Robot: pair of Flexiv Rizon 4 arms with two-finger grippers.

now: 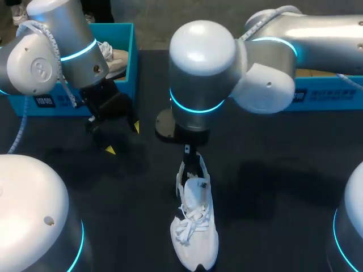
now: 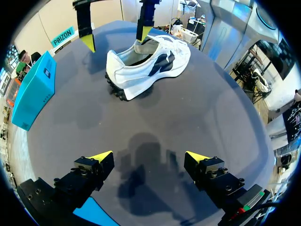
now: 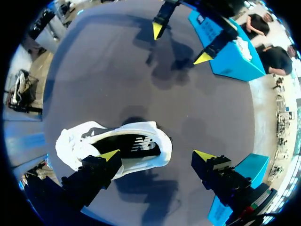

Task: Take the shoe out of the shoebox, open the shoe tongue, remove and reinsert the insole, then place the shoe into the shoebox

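Shoe (image 1: 195,226) is out of the box, upright on its sole on the worktop (image 1: 272,215), front-middle, toe toward me. Laces (image 1: 187,224) look done up and the tongue isn't visibly pulled open. The insole (image 3: 134,143) looks seated, with a dark liner showing through the collar. Right gripper (image 3: 156,155) sits over the heel, spread wide: one finger over the opening, the other outside past the heel, nothing clamped. Left gripper (image 1: 122,139) hangs well apart from the shoe, near the blue shoebox (image 1: 131,56), also wide and empty. My read: take-out done. Tongue, insole out/in and return to box look not yet done. Can't rule out that the insole has already been cycled.
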